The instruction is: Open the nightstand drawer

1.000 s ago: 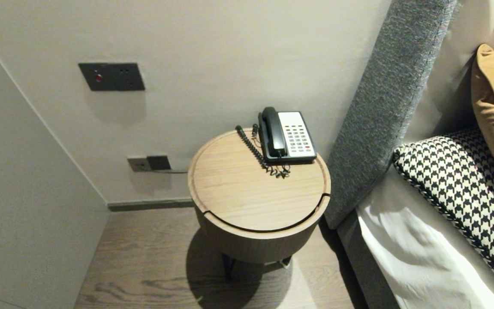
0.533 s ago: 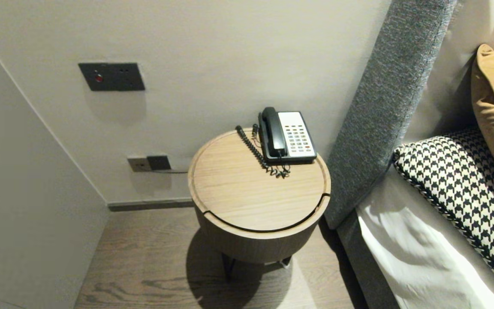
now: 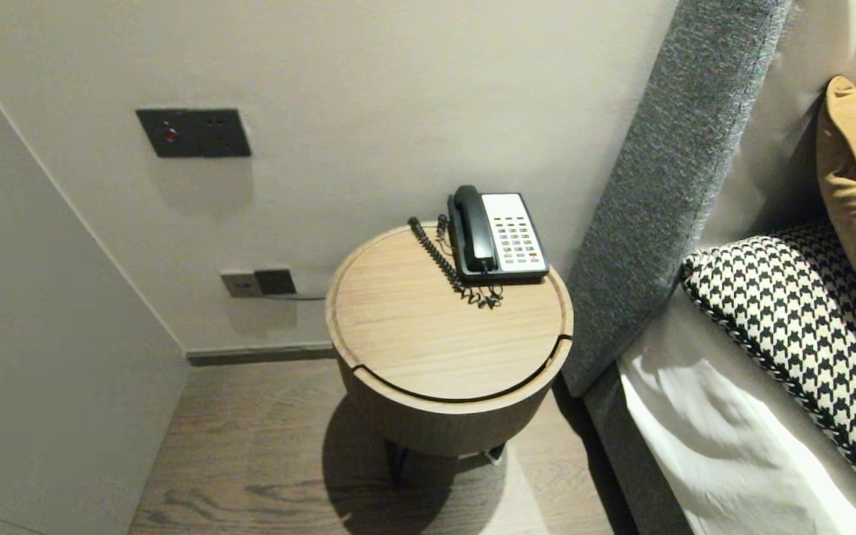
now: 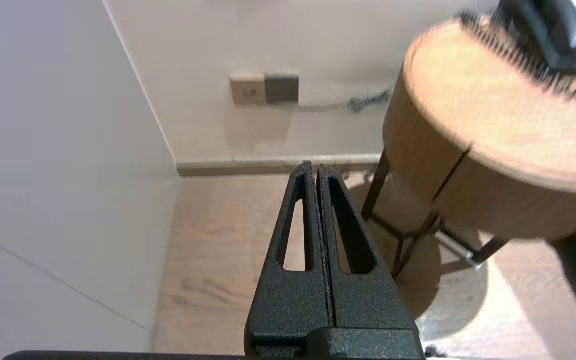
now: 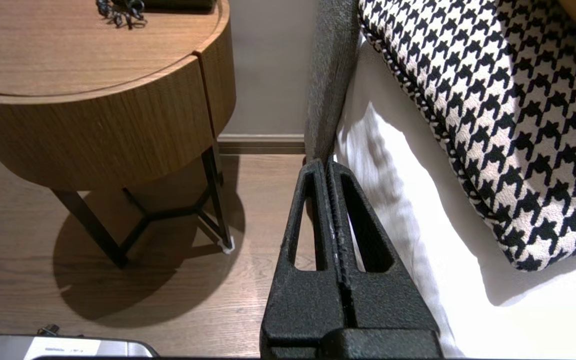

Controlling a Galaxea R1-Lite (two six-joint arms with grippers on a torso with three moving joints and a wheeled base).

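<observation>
Read each pincer in its own wrist view. The left pincer point(image 4: 316, 167) has its two fingers pressed flat together, with nothing between them. It hangs above the wooden floor point(image 4: 228, 260), off the left edge of the round tabletop point(image 4: 468, 115). It points toward the skirting below the wall socket point(image 4: 264, 89).

The right pincer point(image 5: 327, 162) is likewise closed on itself and grips nothing. It hangs over the strip of floor between the tabletop's near right edge and the bed. Its tips line up with the lower end of the grey headboard point(image 5: 330, 75), and the white sheet point(image 5: 418, 240) is just beside it.

Locate the telephone point(image 3: 498, 236) at the far right edge of the tabletop, close to the wall. Its black handset point(image 3: 472, 227) rests in the cradle on the left side of the unit. The coiled cord point(image 3: 443, 260) lies on the tabletop along the telephone's left side and bunches at its near corner. Both pincers are well apart from the telephone. A houndstooth pillow point(image 3: 807, 319) lies on the bed.
</observation>
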